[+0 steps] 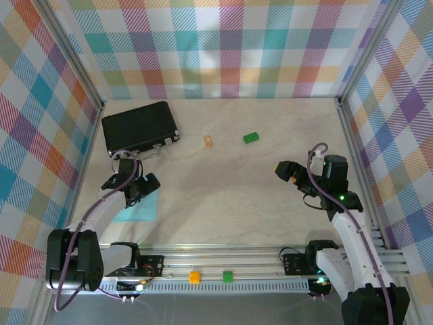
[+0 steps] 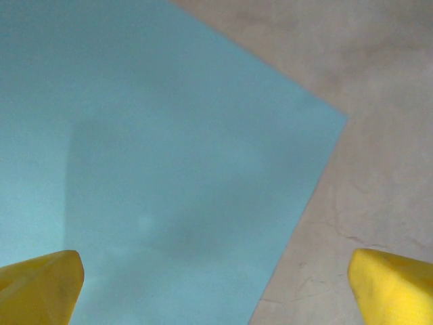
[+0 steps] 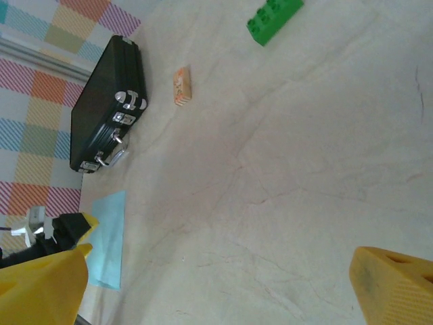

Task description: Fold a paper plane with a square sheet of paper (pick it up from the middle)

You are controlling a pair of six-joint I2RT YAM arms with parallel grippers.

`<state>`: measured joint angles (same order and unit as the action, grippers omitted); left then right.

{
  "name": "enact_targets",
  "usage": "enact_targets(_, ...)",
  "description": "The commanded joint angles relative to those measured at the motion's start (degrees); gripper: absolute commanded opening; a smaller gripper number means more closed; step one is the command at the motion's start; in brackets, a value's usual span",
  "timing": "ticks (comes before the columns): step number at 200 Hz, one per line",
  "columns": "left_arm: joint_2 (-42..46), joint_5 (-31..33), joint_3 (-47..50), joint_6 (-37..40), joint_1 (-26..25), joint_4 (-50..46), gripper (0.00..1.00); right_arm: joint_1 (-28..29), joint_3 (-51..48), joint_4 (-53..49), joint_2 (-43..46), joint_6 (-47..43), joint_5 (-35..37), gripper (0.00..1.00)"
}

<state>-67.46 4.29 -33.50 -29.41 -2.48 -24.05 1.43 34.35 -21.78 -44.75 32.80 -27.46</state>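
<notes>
The square sheet of paper (image 1: 140,211) is light blue and lies flat and unfolded on the table at the near left. My left gripper (image 1: 132,187) hangs just above its far part, partly covering it from above. In the left wrist view the sheet (image 2: 155,156) spreads under the open left gripper (image 2: 216,298), whose yellow fingertips (image 2: 40,284) stand wide apart with nothing between them. My right gripper (image 1: 287,170) is open over bare table at the right, far from the sheet (image 3: 108,237). The paper plane is out of view.
A black case (image 1: 139,126) lies at the back left, just beyond the left gripper. A small orange brick (image 1: 208,141) and a green brick (image 1: 252,137) sit mid-table toward the back. Checked walls enclose the table on three sides.
</notes>
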Motion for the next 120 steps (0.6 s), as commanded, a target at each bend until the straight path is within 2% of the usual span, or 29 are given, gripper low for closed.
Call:
enact_targets(1, -1.8, -2.0, 1.4, -1.5, 0.6, -1.2, 1.0, -0.2, -1.9, 1.7, 2.9, 4.7, 1.2, 0.99)
enact_targets(23, -5.6, -6.4, 1.2, -2.2, 0.6, -0.3, 1.0, -0.3, -3.5, 4.1, 4.1, 6.0, -0.8, 0.99)
enact_targets(38, -8.7, -11.7, -0.2, -2.1, 0.6, -0.6, 1.0, -0.3, -2.3, 1.1, 3.3, 5.8, 0.4, 0.99)
enact_targets(74, -11.9, -17.8, 2.8, -7.2, -1.1, 4.1, 1.0, -0.3, -0.2, -2.5, -0.7, 4.8, 2.5, 0.99)
enact_targets(93, -10.0, -19.3, 6.3, -13.0, -4.5, 9.3, 1.0, -0.3, 0.1, -1.9, -2.0, 6.0, 3.6, 0.99)
enact_targets(120, -6.6, -16.3, 9.7, -23.9, -14.2, 16.0, 1.0, -0.3, -0.9, 3.6, -3.6, 7.3, -1.3, 0.99)
